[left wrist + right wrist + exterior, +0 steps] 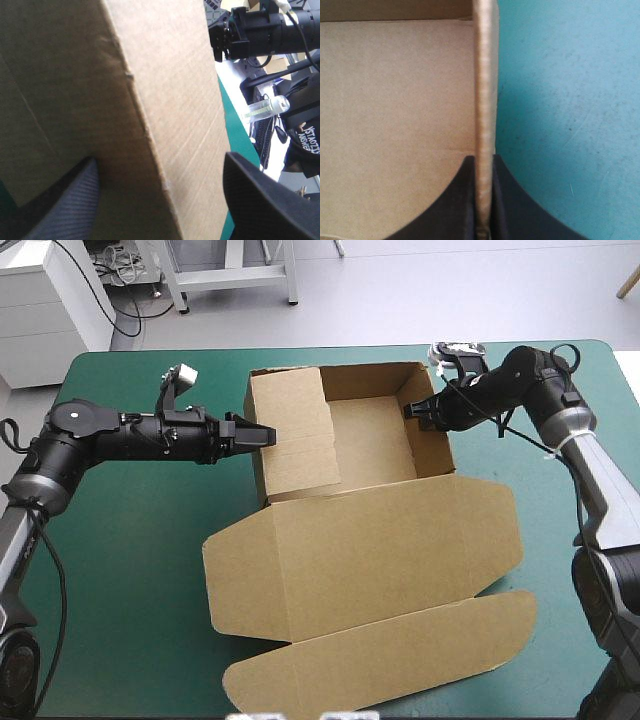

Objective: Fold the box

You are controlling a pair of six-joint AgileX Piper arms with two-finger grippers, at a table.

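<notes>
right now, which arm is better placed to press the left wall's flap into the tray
Left: the left gripper, open, straddles that flap of the box; the right gripper is shut on the opposite wall.

Looking along my right pincer (pixel 482 159), I see its two black fingers (pixel 452 210) pressed almost together, with a thin upright wall (pixel 485 75) of the brown box (pixel 395 115) clamped between them. The wall runs straight ahead from the grip, seen edge-on, pale along its cut edge. On one side of it lies the flat brown board of the box's inside, ending at a darker strip of board far ahead. On the other side I see only the teal-green cover of the table (pixel 570 110).
</notes>
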